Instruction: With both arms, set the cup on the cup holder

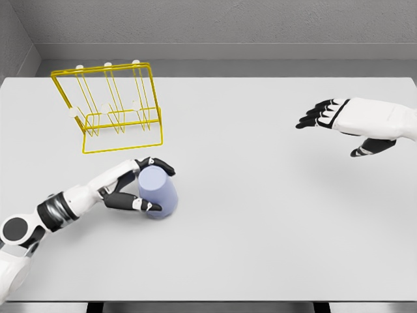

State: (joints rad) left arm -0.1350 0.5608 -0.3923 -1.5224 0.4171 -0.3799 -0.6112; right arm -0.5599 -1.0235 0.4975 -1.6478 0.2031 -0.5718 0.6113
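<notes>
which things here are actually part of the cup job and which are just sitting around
Part of the job:
- cup, lavender, on the table
- cup holder, yellow wire rack, behind the cup
- left hand, fingers wrapped around the cup
- right hand, open, hovering at the right, holding nothing

Just there:
- table, only the work surface; nothing else lies on it

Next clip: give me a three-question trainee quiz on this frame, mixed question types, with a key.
1. True or false: the cup already hangs on the yellow cup holder.
2. Which hand is wrapped around the cup? A) left hand B) right hand C) both
3. Fill in: the right hand hovers with fingers ____, holding nothing.

Key: 1 false, the cup stands on the table; 2 A; 3 spread.
</notes>
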